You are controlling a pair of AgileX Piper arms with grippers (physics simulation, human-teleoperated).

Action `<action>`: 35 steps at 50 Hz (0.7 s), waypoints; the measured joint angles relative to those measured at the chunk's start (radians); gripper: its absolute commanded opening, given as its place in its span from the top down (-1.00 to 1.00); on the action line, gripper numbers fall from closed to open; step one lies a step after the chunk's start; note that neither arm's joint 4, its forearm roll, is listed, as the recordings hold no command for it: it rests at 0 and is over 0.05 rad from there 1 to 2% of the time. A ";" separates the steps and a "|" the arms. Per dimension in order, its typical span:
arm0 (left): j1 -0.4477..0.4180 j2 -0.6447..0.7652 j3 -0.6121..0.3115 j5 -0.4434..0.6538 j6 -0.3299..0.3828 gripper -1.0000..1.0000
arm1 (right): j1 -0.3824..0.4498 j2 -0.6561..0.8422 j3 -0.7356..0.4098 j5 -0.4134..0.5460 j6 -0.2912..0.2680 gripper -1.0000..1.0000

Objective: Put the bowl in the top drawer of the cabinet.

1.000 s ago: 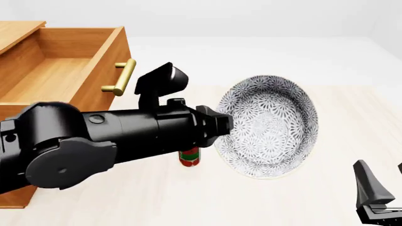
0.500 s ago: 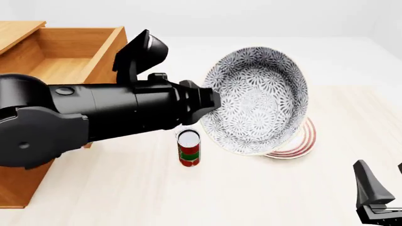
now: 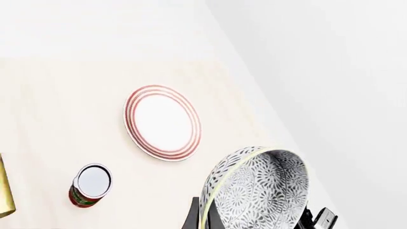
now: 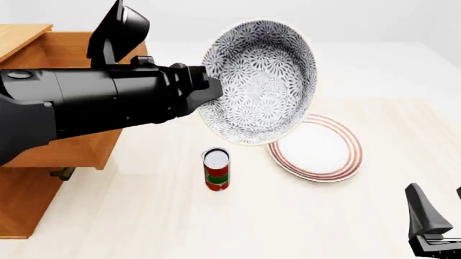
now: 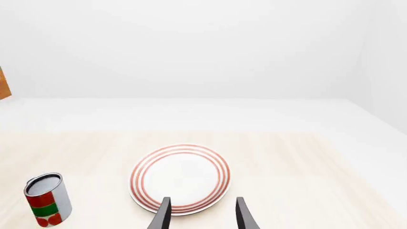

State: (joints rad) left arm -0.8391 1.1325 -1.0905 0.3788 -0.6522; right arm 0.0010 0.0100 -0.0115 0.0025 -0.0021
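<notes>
Bowl [image 4: 259, 81] is hanging tilted in left jaws' clamp; right jaws are gaping; level it over upper-left drawer [image 4: 86, 59].

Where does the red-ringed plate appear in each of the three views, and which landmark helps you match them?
Front view: the plate lies flat on the table, right of centre, partly hidden behind the raised bowl.
Left wrist view: plate near the middle, fully visible.
Right wrist view: plate low in the middle, just beyond the fingers.
Shared landmark: the can, beside the plate in every view.
</notes>
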 measured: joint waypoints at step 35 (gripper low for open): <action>0.168 -0.096 -0.026 0.077 0.018 1.00 | 0.000 0.000 0.000 0.000 0.000 -1.00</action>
State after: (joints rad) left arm -0.6707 1.0369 -1.1162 0.4561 -0.6343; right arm 0.0010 0.0099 -0.0115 0.0025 -0.0021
